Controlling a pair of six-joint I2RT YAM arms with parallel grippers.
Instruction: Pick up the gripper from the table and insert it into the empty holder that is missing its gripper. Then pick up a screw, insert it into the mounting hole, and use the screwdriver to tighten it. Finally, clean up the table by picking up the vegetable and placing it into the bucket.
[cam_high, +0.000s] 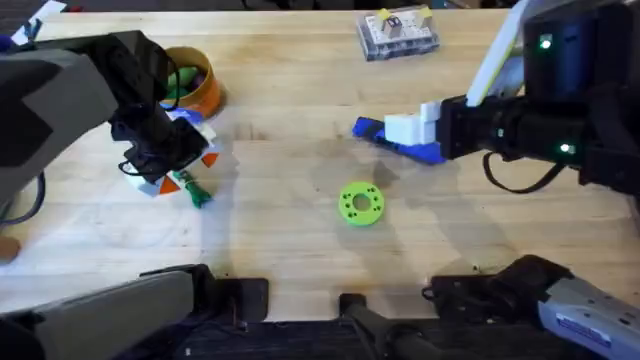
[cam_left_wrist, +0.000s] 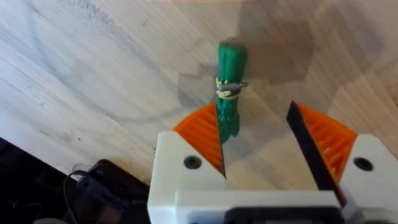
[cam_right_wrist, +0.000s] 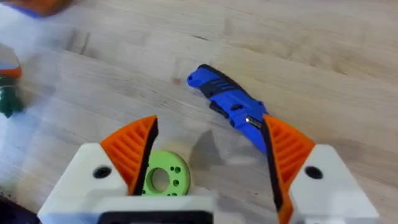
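Observation:
The vegetable, a toy green bunch tied with a band, lies on the table at the left, just in front of the orange bucket (cam_high: 207, 95). My left gripper (cam_high: 172, 172) hovers over it, open. In the left wrist view the green bunch (cam_left_wrist: 230, 87) runs close against one of the orange pads. My left gripper (cam_left_wrist: 254, 112) touches nothing that I can see. A blue screwdriver (cam_high: 400, 143) lies right of centre. My right gripper (cam_high: 385, 133) is open above the screwdriver (cam_right_wrist: 227, 102).
A bright green disc with holes (cam_high: 360, 203) sits near the table's middle, and the disc (cam_right_wrist: 160, 177) lies in front of my right gripper. A clear plastic parts box (cam_high: 398, 33) stands at the back. The bucket holds something green. Dark fixtures line the front edge.

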